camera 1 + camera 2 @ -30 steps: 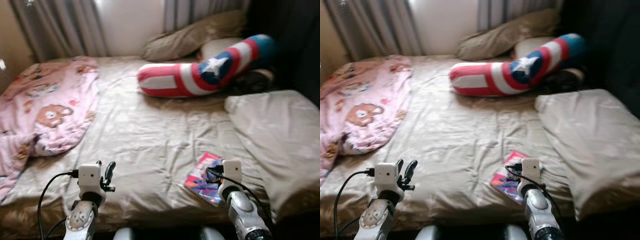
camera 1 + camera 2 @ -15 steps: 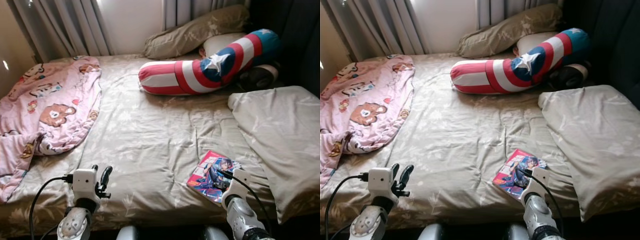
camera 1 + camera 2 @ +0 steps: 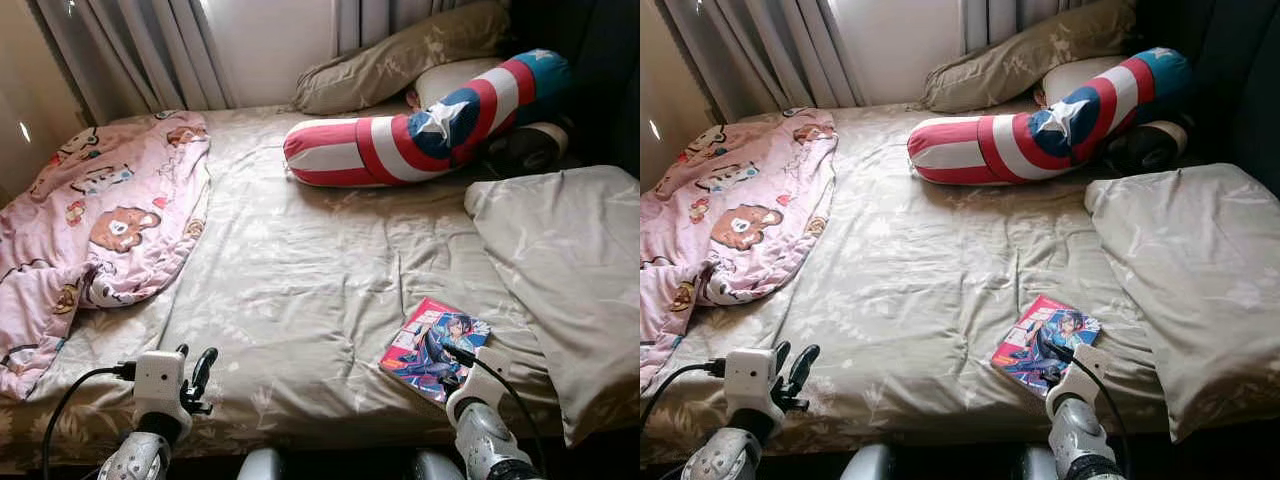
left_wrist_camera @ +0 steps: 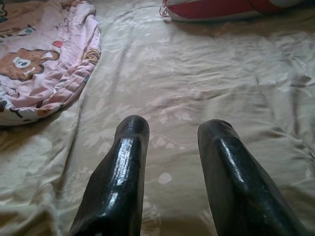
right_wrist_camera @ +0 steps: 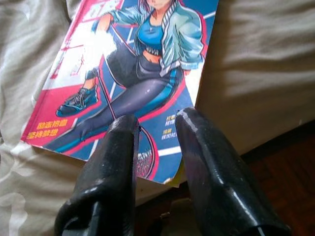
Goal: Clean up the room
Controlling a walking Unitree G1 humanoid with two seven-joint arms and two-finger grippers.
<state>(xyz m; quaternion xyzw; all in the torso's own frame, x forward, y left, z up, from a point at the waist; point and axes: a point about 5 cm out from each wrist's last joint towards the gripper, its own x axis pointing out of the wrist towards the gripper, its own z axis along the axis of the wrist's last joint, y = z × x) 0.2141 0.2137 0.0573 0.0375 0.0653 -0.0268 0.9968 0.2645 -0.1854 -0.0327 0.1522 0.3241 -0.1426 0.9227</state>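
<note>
pink-edged glossy comic magazine (image 3: 432, 347) is lying flat near the front edge of the beige bed sheet (image 3: 300, 270). the right gripper (image 5: 155, 129) is closing in over its near corner, fingers parted and holding nothing, likely readying a pickup. the left gripper (image 3: 193, 374) is hovering open and empty. the pink bear blanket (image 3: 90, 220) and grey pillow (image 3: 570, 270) are lying well apart from it.

The right gripper (image 5: 155, 125) has come lower and now points down over the near edge of the book (image 5: 133, 73), fingers slightly apart.
</note>
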